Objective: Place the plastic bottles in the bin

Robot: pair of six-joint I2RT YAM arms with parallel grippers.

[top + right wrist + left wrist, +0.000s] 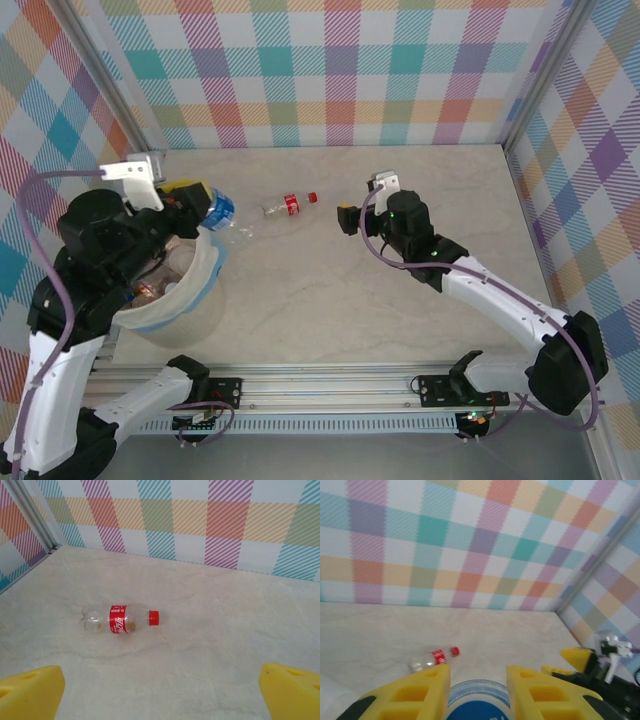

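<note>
**One bottle poised at the bin's edge, another waiting on the table**

The left gripper [477, 687] is clamped on a blue-labelled bottle [220, 210], holding it above the far rim of the bin [195, 300], where other bottles already lie. The right gripper [160, 680] has its jaws spread wide and empty, facing a red-labelled bottle [120, 620] that lies on its side on the table [330, 300], between the two grippers. The blue-labelled bottle appears to hang over the rim rather than the middle, so releasing it here could send it off the lip and back onto the table. The red-labelled one, round and lying loose, could roll away if a finger touches it before the jaws close.
</note>
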